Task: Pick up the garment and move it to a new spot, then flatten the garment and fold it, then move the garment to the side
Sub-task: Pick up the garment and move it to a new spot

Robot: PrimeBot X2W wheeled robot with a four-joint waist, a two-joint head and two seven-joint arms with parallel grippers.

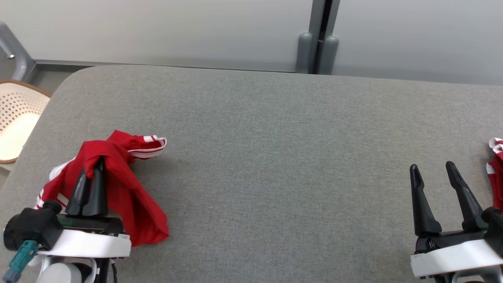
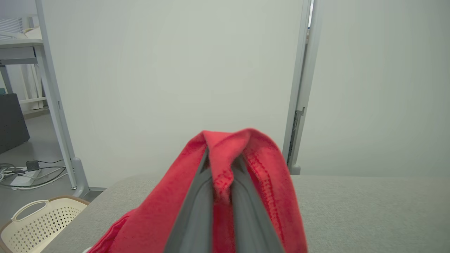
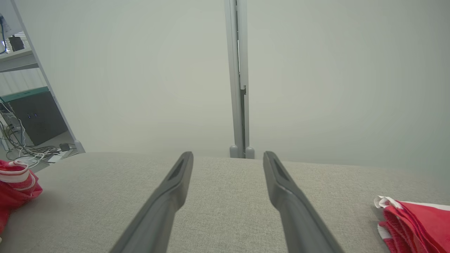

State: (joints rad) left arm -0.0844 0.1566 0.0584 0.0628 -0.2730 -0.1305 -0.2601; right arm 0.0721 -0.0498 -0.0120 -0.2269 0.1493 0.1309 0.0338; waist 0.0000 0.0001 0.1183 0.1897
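A red garment [image 1: 129, 196] with white striped trim hangs bunched over my left gripper [image 1: 99, 163] at the table's near left, its lower part trailing on the grey surface. The left gripper is shut on the garment, and in the left wrist view the red garment [image 2: 270, 175] drapes over both fingertips [image 2: 200, 196]. My right gripper [image 1: 432, 168] stands open at the near right with nothing between its fingers; in the right wrist view my right gripper [image 3: 227, 160] hovers over bare table. The garment's striped edge [image 3: 15, 179] shows at that view's left.
A second folded red and white cloth [image 1: 496, 173] lies at the table's right edge, seen also as the cloth [image 3: 415, 218] beside my right fingers. A cream perforated basket [image 1: 15, 118] stands on the floor left of the table [image 1: 275, 137]. Grey wall panels rise behind.
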